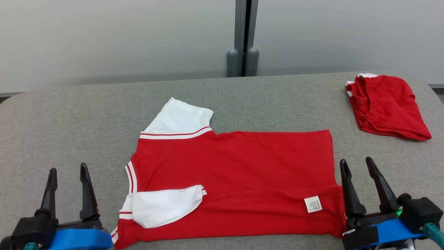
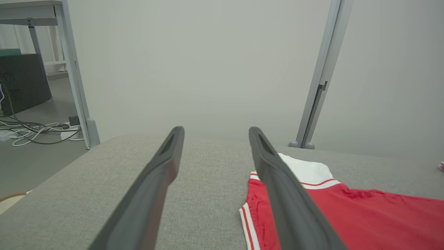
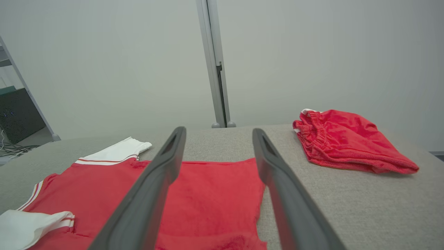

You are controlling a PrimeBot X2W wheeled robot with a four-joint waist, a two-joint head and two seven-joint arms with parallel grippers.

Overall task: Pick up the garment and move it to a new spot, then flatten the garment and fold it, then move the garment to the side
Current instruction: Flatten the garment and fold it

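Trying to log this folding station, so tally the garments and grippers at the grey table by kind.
Red shirt with white sleeves: 1
Red bunched garment, likely shorts: 1
Open grippers: 2, the left gripper and the right gripper
Total: 4

Grey fabric table (image 1: 69, 114) spans lower two thirds of my head view. Red shorts (image 1: 386, 106) bunched at upper right, lying on table, white trim at top edge. Pale wall panels (image 1: 104, 34) behind. Grey post (image 1: 242, 34) top centre, two rounded feet (image 1: 232, 62) at table's far edge. My left wrist view, left side: metal frame leg (image 2: 74, 80), dark box (image 2: 20, 83), cables (image 2: 31, 130) on floor.
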